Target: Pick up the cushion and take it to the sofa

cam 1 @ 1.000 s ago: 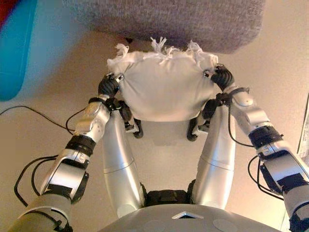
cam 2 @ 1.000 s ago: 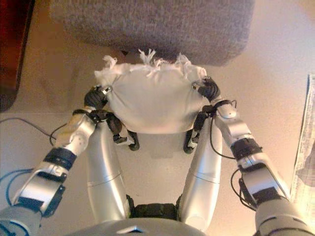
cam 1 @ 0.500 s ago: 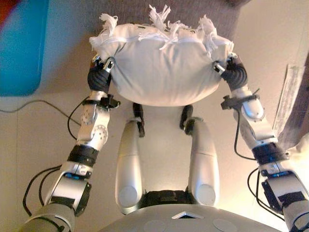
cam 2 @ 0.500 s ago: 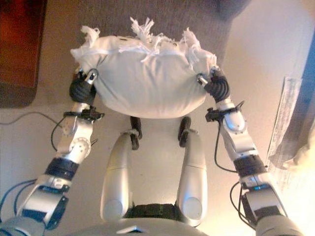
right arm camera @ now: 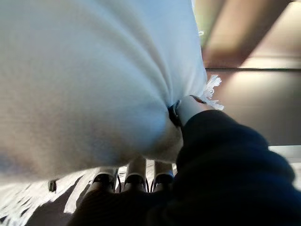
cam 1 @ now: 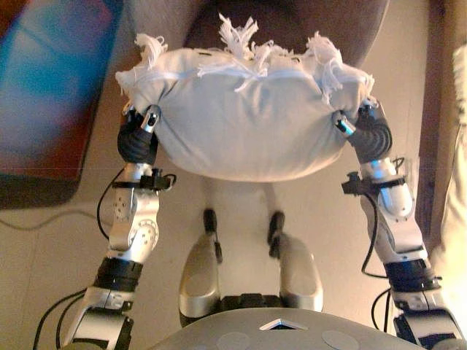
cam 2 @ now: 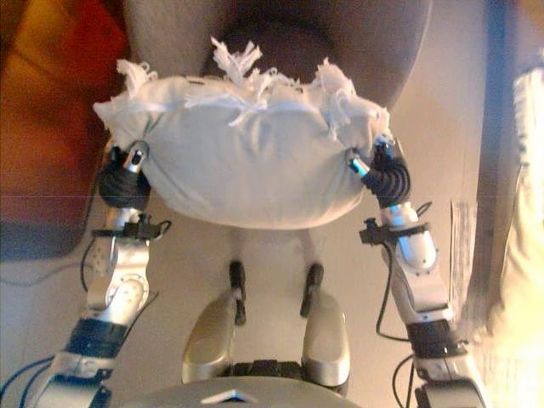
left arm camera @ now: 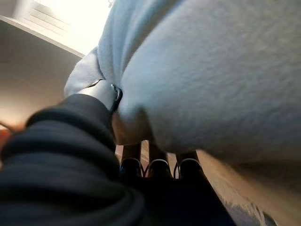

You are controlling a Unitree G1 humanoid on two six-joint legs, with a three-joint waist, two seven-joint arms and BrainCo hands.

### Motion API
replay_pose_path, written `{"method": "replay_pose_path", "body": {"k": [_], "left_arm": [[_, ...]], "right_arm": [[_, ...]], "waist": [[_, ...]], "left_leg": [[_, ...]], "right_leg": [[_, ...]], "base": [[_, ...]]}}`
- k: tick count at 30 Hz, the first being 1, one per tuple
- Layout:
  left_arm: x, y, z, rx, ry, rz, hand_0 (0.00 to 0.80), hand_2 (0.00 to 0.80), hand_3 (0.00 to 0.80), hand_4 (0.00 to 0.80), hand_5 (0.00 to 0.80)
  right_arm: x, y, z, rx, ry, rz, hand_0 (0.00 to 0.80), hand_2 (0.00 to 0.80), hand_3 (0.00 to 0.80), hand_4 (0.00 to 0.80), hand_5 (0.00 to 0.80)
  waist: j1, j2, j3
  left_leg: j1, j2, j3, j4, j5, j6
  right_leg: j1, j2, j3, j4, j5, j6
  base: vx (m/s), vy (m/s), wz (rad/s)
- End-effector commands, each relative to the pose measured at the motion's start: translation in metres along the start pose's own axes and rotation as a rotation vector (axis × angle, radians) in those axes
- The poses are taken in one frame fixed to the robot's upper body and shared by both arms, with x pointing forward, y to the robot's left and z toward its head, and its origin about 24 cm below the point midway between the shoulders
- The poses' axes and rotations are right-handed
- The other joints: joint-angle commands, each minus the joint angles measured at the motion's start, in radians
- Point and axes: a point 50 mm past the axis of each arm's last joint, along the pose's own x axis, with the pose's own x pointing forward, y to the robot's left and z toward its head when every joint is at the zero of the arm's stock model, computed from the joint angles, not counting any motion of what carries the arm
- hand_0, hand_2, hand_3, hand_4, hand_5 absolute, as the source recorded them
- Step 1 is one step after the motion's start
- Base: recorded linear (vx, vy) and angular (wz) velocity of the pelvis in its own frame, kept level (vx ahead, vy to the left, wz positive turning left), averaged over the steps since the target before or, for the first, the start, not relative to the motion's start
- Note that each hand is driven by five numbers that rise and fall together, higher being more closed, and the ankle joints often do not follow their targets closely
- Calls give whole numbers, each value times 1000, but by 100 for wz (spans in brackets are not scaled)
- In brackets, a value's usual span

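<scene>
Now, from my left eye, the white cushion [cam 1: 244,120] hangs in the air between my two hands, its tasselled far edge over the grey sofa [cam 1: 292,22] ahead. My left hand [cam 1: 139,138] presses into its left end and my right hand [cam 1: 368,135] into its right end, each thumb lying on the cloth. A dark, glossy reddish-brown piece of furniture stands to the far left.

From my right eye the same hold shows: the cushion sags in the middle between the two dark wrist covers, well above the pale floor [cam 2: 272,246].

At my left wrist, the cushion fills most of the view; my thumb digs into the fabric and makes a deep crease, while my fingers [left arm camera: 157,165] curl under its lower side, so this hand is clamped on it.

At my right wrist it is alike: thumb sunk into a pucker of cloth, fingers [right arm camera: 136,172] hooked beneath, closed on the cushion.
</scene>
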Motion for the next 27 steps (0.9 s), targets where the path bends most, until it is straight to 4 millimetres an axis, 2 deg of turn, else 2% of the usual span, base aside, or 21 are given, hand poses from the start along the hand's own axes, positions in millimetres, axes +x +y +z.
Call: {"method": "replay_pose_path", "body": {"k": [1,5,14,17,19,21,23,25,27], "left_arm": [[2,-40,18,-22,-134,-231,800,800,800,800,800],[-1,-41,24,-26,-143,-221,800,800,800,800,800],[-2,-37,28,-21,-129,-221,800,800,800,800,800],[-4,-35,30,-16,-144,-212,800,800,800,800,800],[-5,-32,32,-15,-149,-196,800,800,800,800,800],[-8,-30,32,-11,-150,-184,800,800,800,800,800],[-9,-27,31,-15,-147,-170,800,800,800,800,800],[-8,-27,30,-12,-149,-165,800,800,800,800,800],[-6,-29,28,-23,-144,-163,800,800,800,800,800]], "right_arm": [[5,30,36,41,-243,167,800,800,800,800,800],[2,33,47,47,-275,188,800,800,800,800,800],[4,32,48,63,-253,187,800,800,800,800,800],[4,31,46,73,-246,201,800,800,800,800,800],[3,32,45,80,-246,211,800,800,800,800,800],[2,33,45,84,-247,219,800,800,800,800,800],[3,33,43,86,-250,226,800,800,800,800,800],[7,37,43,86,-255,237,800,800,800,800,800],[11,41,43,74,-254,238,800,800,800,800,800]], "waist": [[16,-12,-201],[11,-16,-235],[9,-32,-263],[10,-50,-244],[18,-66,-215],[24,-83,-189],[34,-81,-171],[53,-64,-161],[65,-49,-159]], "left_leg": [[26,-39,23,-37,-27,42],[103,-32,36,-93,-24,42],[159,-18,40,-94,-43,39],[135,-9,45,19,-62,26],[66,13,17,200,0,5],[-4,25,-5,354,8,9],[-37,5,-21,370,-7,21],[-61,-32,-40,300,3,23],[-74,-36,-33,208,26,15]], "right_leg": [[64,35,-10,-72,2,6],[129,48,-6,-120,13,5],[179,77,9,-142,8,-11],[177,80,17,-121,6,-29],[177,82,22,-99,2,-53],[174,74,28,-75,-4,-71],[174,78,41,-60,-9,-71],[182,97,59,-51,-27,-65],[197,112,68,-58,-46,-62]], "base": [[57,-36,-5],[40,-62,-4],[-32,-104,-4],[-65,-144,-10],[-69,-176,-20],[-54,-152,-33],[10,-40,-33],[85,32,-19],[154,57,-38]]}}
